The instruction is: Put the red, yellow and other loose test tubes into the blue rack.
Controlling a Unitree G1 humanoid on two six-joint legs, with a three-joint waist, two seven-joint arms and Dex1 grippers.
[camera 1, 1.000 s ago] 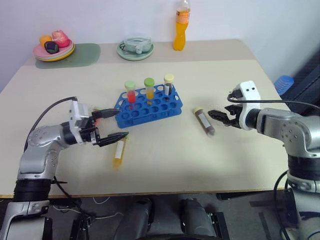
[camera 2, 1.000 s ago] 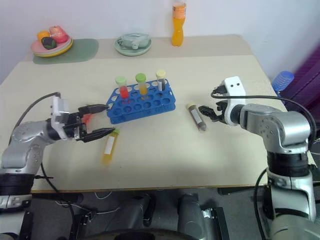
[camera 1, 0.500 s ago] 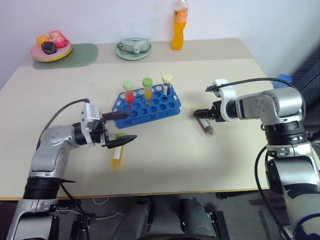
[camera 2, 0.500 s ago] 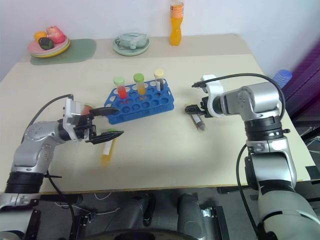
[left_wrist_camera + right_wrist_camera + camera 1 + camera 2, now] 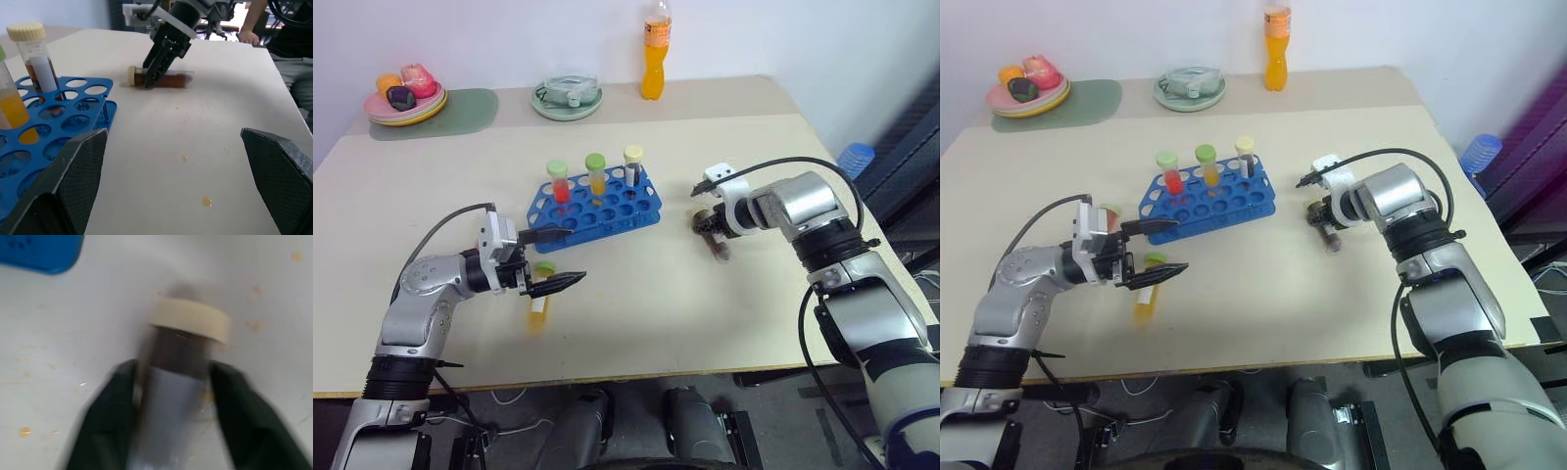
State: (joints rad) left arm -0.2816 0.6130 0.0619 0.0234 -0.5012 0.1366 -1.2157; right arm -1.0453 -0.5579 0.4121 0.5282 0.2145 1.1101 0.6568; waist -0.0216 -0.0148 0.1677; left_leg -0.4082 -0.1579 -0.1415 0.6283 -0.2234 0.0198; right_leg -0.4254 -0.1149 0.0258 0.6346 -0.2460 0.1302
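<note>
The blue rack (image 5: 607, 208) stands mid-table with three capped tubes upright in its back row. A loose yellow test tube (image 5: 539, 302) with a green cap lies on the table in front of the rack. My left gripper (image 5: 572, 256) is open and level, its fingers reaching over that tube's cap end. A bit of a red tube (image 5: 1109, 211) shows behind this gripper. To the right of the rack lies a dark brown tube with a cream cap (image 5: 717, 242). My right gripper (image 5: 709, 223) points down at it and is closing around it near the cap (image 5: 190, 320).
An orange drink bottle (image 5: 654, 61), a pale-green dish (image 5: 566, 98) and a plate of fruit (image 5: 403, 100) on a green mat stand along the far edge. A blue object (image 5: 855, 157) sits off the table's right edge. A person's hand (image 5: 248, 35) rests beyond the table.
My right gripper has moved left and down from beside the brown tube onto it, and has gone from open to partly closed. The left gripper has barely moved.
</note>
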